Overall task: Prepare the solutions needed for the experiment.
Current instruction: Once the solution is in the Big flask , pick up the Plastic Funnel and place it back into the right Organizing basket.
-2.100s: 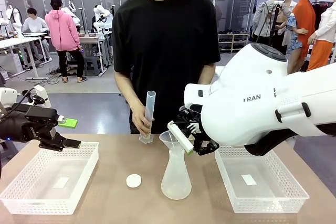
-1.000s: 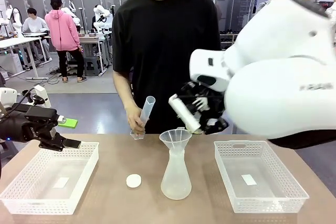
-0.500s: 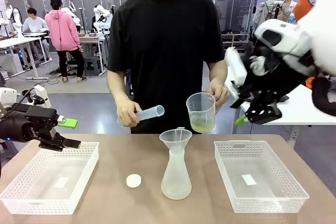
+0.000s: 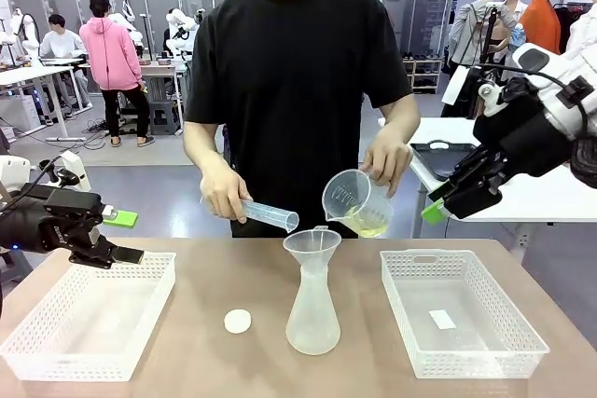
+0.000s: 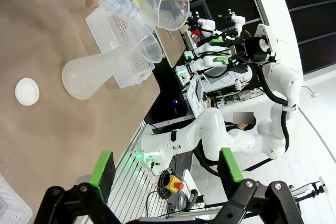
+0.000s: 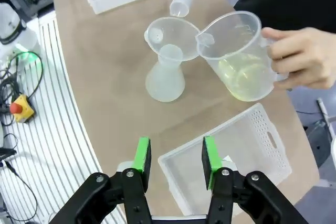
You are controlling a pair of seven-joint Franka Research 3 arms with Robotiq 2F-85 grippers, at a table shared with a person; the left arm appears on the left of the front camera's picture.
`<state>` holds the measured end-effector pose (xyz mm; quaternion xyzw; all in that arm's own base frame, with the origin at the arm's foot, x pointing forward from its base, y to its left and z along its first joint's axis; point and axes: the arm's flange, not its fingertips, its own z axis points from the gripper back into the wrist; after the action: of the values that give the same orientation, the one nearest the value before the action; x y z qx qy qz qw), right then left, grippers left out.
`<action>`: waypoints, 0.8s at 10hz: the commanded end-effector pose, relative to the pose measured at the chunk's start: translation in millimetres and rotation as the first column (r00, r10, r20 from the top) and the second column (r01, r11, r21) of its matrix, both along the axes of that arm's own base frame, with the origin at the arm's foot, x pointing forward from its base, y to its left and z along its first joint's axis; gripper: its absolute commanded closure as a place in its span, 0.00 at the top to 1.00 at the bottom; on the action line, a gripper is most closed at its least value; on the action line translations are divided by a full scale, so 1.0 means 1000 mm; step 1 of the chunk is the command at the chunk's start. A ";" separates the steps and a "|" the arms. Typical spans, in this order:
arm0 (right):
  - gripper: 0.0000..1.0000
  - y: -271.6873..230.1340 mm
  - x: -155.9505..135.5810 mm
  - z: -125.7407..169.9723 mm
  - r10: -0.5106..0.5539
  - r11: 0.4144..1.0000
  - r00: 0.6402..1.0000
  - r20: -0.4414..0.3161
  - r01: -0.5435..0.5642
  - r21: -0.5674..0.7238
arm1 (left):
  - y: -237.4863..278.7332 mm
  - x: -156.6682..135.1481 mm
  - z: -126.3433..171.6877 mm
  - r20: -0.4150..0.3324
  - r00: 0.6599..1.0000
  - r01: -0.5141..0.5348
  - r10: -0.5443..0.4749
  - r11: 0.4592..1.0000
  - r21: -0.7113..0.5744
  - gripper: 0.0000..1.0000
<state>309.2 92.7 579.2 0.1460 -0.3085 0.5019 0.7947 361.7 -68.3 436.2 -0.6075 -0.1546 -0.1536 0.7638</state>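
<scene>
Yellow solutions [image 6: 244, 80] pooled in tilted beaker [image 6: 233, 38], clearest from right wrist

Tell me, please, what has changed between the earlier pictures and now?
The right gripper pulled away from the funnel, up and to the right, jaws apart and empty. The person lifted the cylinder off the table and tipped it mouth-down toward the funnel, and brought in a beaker of yellow solution, tilted toward it. The left gripper, flask, cap and baskets stayed put.
</scene>
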 end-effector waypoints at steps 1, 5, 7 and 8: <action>0.51 -0.004 0.004 0.006 0.062 0.997 0.997 0.038 -0.060 -0.043 | 0.000 -0.001 -0.002 0.018 1.000 0.014 -0.014 1.000 -0.005 1.00; 0.51 0.000 0.016 -0.005 -0.047 0.986 0.978 -0.202 0.078 0.147 | 0.000 -0.001 -0.002 0.018 1.000 0.014 -0.014 1.000 -0.005 1.00; 0.51 -0.027 0.031 -0.023 -0.186 0.867 0.826 -0.531 0.393 0.308 | 0.000 -0.001 -0.002 0.018 1.000 0.014 -0.014 1.000 -0.005 1.00; 0.51 -0.041 0.033 -0.029 -0.189 0.798 0.742 -0.643 0.498 0.340 | 0.000 -0.001 -0.002 0.018 1.000 0.014 -0.014 1.000 -0.005 1.00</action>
<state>338.0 61.4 541.4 0.3268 -0.2148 0.3406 0.8550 361.6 -68.2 436.3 -0.6076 -0.1546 -0.1537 0.7638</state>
